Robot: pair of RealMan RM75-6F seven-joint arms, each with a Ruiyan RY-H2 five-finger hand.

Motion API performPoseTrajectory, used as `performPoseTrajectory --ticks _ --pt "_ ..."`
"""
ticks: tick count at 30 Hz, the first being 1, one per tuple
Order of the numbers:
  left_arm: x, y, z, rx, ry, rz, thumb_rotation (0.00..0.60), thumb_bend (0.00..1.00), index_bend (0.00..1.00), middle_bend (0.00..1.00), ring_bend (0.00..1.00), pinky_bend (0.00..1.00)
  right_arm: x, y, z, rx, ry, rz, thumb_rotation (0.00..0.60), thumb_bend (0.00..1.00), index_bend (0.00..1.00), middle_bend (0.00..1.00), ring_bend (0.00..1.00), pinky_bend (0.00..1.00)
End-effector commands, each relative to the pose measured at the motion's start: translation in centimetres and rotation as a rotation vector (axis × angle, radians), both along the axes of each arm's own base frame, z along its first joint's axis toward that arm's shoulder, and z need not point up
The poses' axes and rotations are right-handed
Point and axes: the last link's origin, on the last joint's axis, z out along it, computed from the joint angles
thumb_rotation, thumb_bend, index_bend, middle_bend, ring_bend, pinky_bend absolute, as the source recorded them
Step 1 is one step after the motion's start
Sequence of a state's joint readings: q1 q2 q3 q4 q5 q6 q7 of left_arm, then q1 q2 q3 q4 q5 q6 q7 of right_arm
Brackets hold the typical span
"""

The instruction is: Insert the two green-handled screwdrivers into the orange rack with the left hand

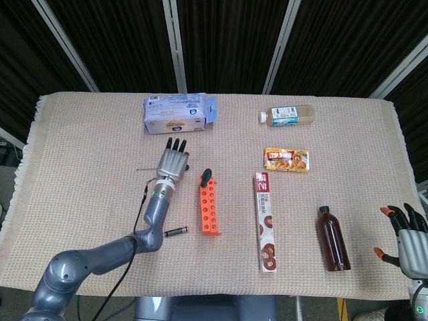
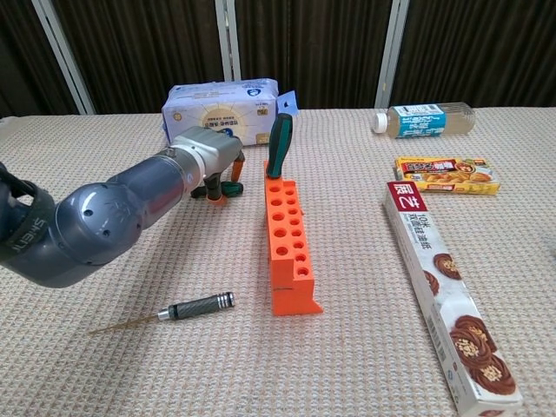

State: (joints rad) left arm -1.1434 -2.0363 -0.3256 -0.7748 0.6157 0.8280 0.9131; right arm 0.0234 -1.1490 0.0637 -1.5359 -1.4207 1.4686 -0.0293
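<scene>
The orange rack [image 1: 209, 208] [image 2: 287, 246] lies mid-table with one green-handled screwdriver [image 1: 205, 177] [image 2: 279, 145] standing upright in its far end. The second green-handled screwdriver [image 2: 232, 188] lies flat on the cloth left of the rack. Its handle is mostly covered by my left hand [image 1: 172, 161] [image 2: 208, 156]; only its thin shaft [image 1: 146, 169] shows in the head view. The hand hovers low over it, fingers extended and apart, fingertips [image 2: 220, 196] at the handle, no grip visible. My right hand [image 1: 407, 234] rests open at the table's near right corner, holding nothing.
A black-handled screwdriver [image 1: 175, 231] [image 2: 195, 307] lies near the rack's front left. A tissue pack [image 1: 177, 115] sits at the back, a clear bottle [image 1: 287, 115] lies back right, then a snack packet [image 1: 286, 160], a long biscuit box [image 1: 266, 221] and a brown bottle [image 1: 332, 239].
</scene>
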Motion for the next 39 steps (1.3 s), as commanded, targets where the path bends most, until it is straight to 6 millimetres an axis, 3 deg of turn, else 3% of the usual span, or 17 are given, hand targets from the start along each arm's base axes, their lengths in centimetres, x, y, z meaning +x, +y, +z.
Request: performPoseTrajectory --ticks 1,15,22,27,31,34,39 --pt "0.2 0.0 -0.1 0.000 0.000 0.000 0.600 0.37 0.39 0.02 0.00 0.00 0.0 0.1 0.0 -0.002 0.000 -0.004 0.600 0.00 0.20 0.15 0.02 0.13" --pt "0.3 0.3 0.2 -0.002 0.011 0.013 0.600 0.39 0.42 0.02 0.00 0.00 -0.3 0.1 0.0 -0.002 -0.005 -0.015 0.600 0.00 0.20 0.15 0.02 0.13" --pt "0.4 0.1 0.2 0.004 0.001 0.011 0.600 0.39 0.56 0.03 0.00 0.01 -0.3 0.1 -0.1 -0.001 -0.007 -0.017 0.600 0.00 0.20 0.15 0.02 0.13" --pt "0.6 0.0 1.2 0.028 -0.077 0.001 0.600 0.39 0.63 0.07 0.00 0.02 -0.3 0.0 -0.1 -0.001 -0.010 -0.012 0.600 0.00 0.20 0.15 0.02 0.13" --pt "0.3 -0.4 3.8 0.052 -0.259 0.016 0.600 0.39 0.66 0.10 0.00 0.04 -0.2 -0.2 -0.1 0.004 -0.014 0.001 0.600 0.00 0.20 0.15 0.02 0.13" --pt "-0.9 -1.5 7.5 0.034 -0.534 0.096 0.600 0.39 0.66 0.14 0.01 0.06 -0.2 -0.3 -0.3 0.010 -0.021 0.012 0.600 0.00 0.20 0.15 0.02 0.13" --pt "-2.9 -3.7 11.6 -0.023 -0.831 0.187 0.600 0.42 0.68 0.24 0.14 0.13 -0.2 -0.4 -0.4 0.015 -0.026 0.023 0.600 0.00 0.20 0.15 0.02 0.13"
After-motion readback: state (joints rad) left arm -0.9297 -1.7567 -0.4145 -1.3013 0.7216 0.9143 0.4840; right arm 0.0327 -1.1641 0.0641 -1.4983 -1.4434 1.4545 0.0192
